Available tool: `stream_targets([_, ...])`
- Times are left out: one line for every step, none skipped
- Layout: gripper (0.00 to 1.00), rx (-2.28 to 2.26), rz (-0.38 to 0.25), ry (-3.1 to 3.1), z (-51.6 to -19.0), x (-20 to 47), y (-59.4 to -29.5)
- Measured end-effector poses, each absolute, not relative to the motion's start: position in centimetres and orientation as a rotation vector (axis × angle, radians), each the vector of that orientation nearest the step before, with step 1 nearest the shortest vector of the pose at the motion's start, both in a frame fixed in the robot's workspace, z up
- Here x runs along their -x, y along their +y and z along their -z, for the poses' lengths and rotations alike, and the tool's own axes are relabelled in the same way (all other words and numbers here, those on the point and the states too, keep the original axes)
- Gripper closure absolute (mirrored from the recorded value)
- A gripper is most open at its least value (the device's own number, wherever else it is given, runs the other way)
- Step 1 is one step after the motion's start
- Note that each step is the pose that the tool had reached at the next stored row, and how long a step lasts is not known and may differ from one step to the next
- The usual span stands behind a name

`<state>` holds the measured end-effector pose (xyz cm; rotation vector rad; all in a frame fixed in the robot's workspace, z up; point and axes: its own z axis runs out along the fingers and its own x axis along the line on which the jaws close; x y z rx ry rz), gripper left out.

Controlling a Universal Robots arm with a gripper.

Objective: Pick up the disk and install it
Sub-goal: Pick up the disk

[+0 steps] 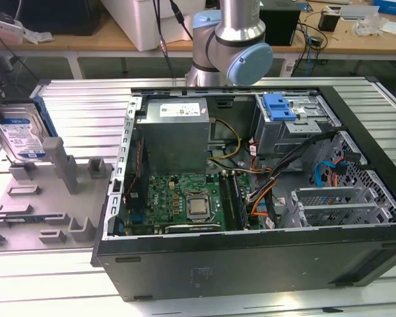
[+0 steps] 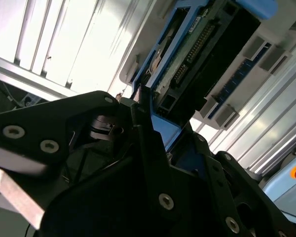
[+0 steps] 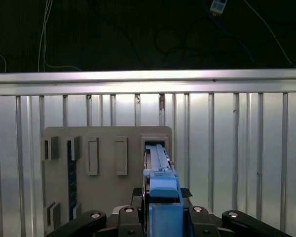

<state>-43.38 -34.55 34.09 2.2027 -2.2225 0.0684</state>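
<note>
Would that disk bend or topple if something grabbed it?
Probably stiff and heavyish: the disk is a metal slab in a blue frame. Held on edge in my gripper above the grey holder, it might tip if nudged. Its exposed circuit board looks fragile.

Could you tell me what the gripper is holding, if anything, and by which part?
The gripper holds the disk by one end of its blue bracket.

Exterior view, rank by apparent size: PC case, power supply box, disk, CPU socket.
1. PC case, by far the largest.
2. power supply box.
3. disk, only a little smaller-looking than the box; the gap is narrow, so treat this order as loose.
4. CPU socket, clearly the smallest.
</note>
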Motion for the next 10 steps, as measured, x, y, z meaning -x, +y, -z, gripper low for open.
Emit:
stream_targets([0.64, -2.203, -0.068, -2.222, -34.18, 43.38, -34.55])
stream_targets([0.64, -2.203, -0.069, -2.222, -34.27, 43.38, -34.55])
stream_targets([0.64, -2.203, -0.069, -2.222, -34.36, 43.38, -34.55])
stream_targets([0.64, -2.203, -0.069, -2.222, -34.50, 43.38, -34.55])
stream_targets([0.64, -2.203, -0.069, -2.222, -34.59, 43.38, -34.55])
stream_targets([0.64, -2.203, -0.069, -2.222, -34.69, 43.38, -34.55])
stream_targets([0.64, -2.203, -0.069, -2.222, -34.80, 43.38, -34.55])
stream_targets([0.64, -2.203, -0.069, -2.222, -34.90, 43.38, -34.55])
stream_targets([0.64, -2.203, -0.069, -2.222, -35.01, 43.38, -34.55])
stream_targets([0.64, -2.203, -0.069, -2.222, -35.11, 43.38, -34.55])
